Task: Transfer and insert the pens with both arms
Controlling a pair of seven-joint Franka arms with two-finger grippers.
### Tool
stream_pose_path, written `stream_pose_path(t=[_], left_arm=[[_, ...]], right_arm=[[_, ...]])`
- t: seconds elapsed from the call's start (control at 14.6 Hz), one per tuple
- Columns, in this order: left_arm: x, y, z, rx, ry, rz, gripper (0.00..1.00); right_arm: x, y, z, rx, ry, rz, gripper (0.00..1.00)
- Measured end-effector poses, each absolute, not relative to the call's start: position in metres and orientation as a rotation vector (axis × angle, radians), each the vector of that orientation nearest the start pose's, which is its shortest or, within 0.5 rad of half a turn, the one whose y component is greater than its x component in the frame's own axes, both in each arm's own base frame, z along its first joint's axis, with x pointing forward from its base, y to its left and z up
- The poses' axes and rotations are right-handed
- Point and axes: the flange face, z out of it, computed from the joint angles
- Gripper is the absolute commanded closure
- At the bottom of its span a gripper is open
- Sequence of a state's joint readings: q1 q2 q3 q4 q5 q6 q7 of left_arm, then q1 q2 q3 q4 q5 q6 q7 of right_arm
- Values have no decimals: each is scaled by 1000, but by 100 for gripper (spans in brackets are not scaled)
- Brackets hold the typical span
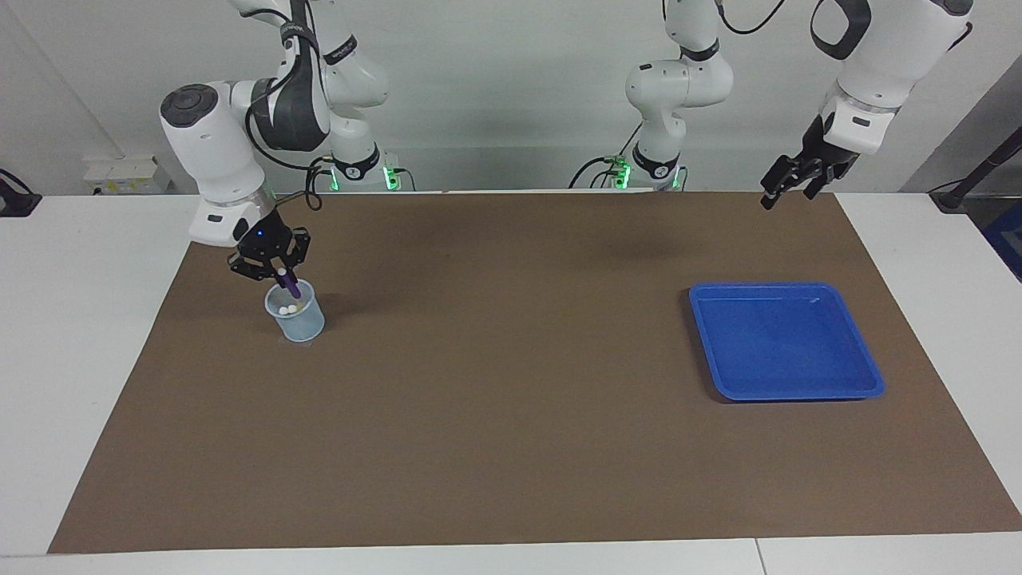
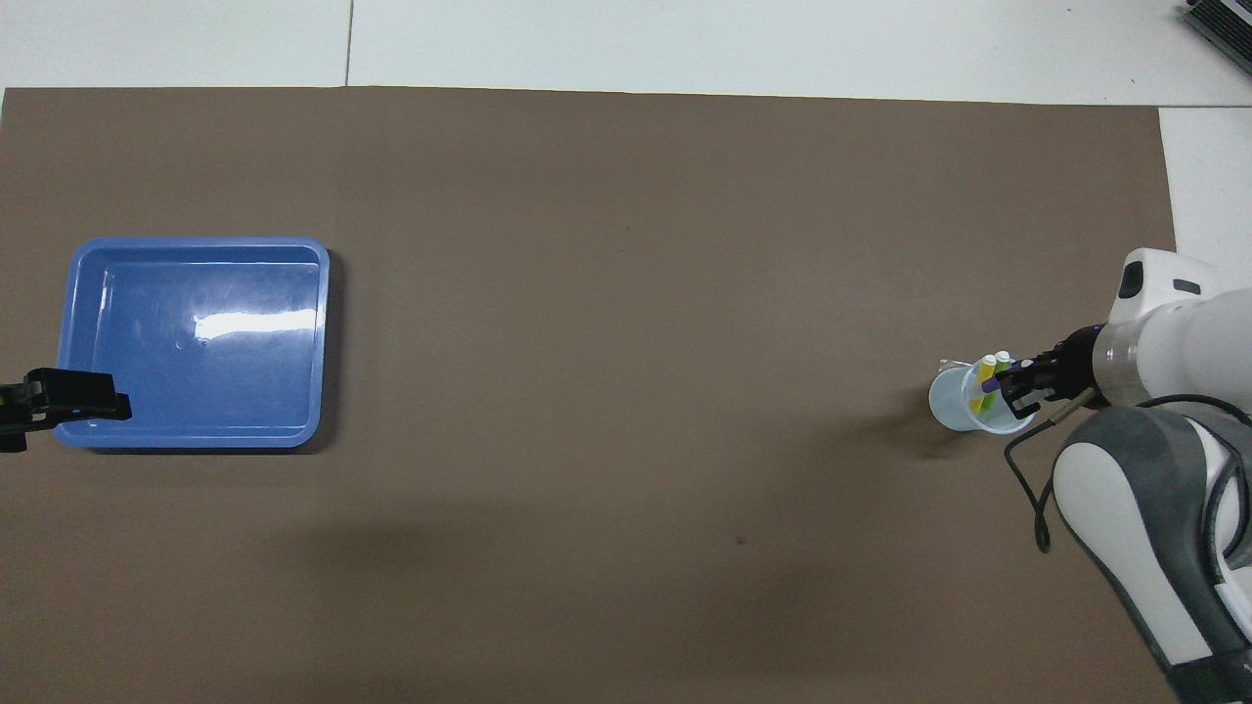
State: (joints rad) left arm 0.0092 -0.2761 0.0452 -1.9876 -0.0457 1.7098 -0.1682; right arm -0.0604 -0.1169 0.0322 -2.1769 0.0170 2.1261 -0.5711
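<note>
A translucent cup [image 1: 302,322] stands on the brown mat toward the right arm's end of the table. In it stand a yellow pen [image 2: 979,394] and a green pen [image 2: 1001,361], whitish caps up. My right gripper [image 1: 281,273] is just above the cup's rim and shut on the purple pen [image 1: 290,284]. The pen is tilted, with its lower end inside the cup. The right gripper also shows in the overhead view [image 2: 1009,383]. My left gripper [image 1: 788,190] is open and empty, raised in the air over the mat's edge near the blue tray [image 1: 786,342].
The blue tray [image 2: 196,342] is empty and lies toward the left arm's end of the table. The brown mat [image 1: 511,415] covers most of the white table.
</note>
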Motion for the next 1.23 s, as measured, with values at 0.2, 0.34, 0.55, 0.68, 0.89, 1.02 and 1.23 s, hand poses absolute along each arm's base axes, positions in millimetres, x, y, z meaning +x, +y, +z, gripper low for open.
stream_pose_path(t=[0.2,0.34,0.55,0.68,0.89,1.02,1.23], left_arm=[[472,25,581,-3178,-372,4,0],[473,25,583,-3178,-375,-1,0],[473,23,586,-3178,-372,-8,0],[473,23,594,-3178,-369,-9,0],[482,24,617,-3176,-366,14,0],[492,23,631,-3174,-362,30,0],[510,20,640,-3171,-349,35,0]], right_arm=[[517,-12,442,-3034,-834,-91,100],[516,-13,434,-3030,-832,-68,100],[517,-13,427,-3028,-831,-54,95],[517,-13,425,-3027,-831,-49,77],[517,-13,425,-3027,-831,-47,50],[517,-13,425,-3027,-831,-47,47],[517,-13,425,-3026,-831,-47,45]])
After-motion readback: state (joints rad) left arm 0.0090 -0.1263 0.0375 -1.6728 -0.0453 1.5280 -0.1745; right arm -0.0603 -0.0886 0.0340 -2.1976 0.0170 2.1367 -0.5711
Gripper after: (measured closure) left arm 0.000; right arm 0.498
